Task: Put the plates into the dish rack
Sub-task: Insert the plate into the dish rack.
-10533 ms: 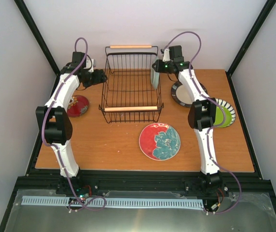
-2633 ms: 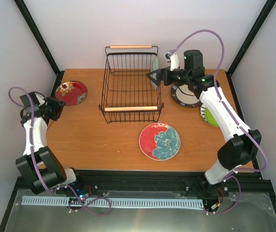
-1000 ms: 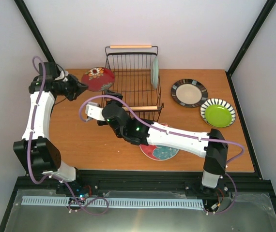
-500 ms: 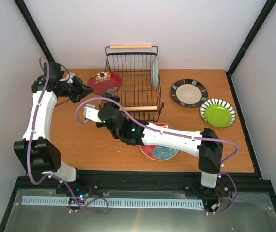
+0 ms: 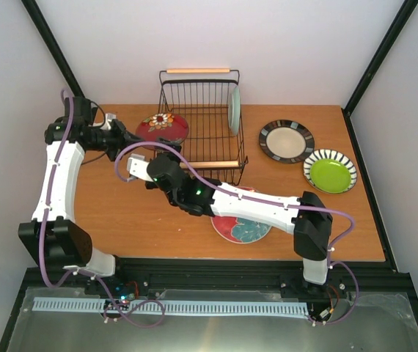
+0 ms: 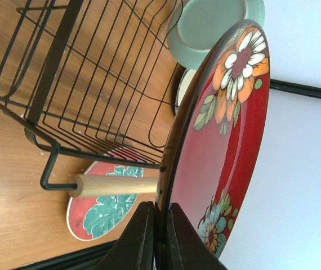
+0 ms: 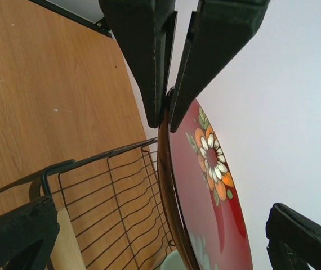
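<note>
Right now the left gripper [image 5: 125,137] has its fingers [image 6: 141,236] clenched on the rim of the small dark red floral plate [image 5: 163,126], pinching it at the edge nearest the wrist. From above, that plate hangs clear of the worktop [image 5: 121,220], tipped so its flowered face shows. It overlaps the left wall of the dish rack [image 5: 194,92]; whether it touches the wire I cannot tell. The left wrist view shows the plate almost edge-on, running away from the fingers, with the rack's near wooden handle [image 6: 115,184] just beside it.

The right arm [image 5: 260,207] stretches across in front of the rack. The right gripper [image 7: 160,225] sits close to the held plate with its fingers [image 7: 14,236] spread wide, released and grasping nothing. Its camera looks along the plate's rim to the left fingers clamped on it.

Inside the rack, the mint green plate [image 5: 234,110] stands on edge against the right wall. The red plate with the teal flower [image 5: 240,229] lies flat on the worktop in front of the rack, partly under the right arm. To the right of the rack lie the black-rimmed cream plate [image 5: 287,141] and, nearer, the lime green plate with the striped rim [image 5: 330,171], close together but apart.
</note>
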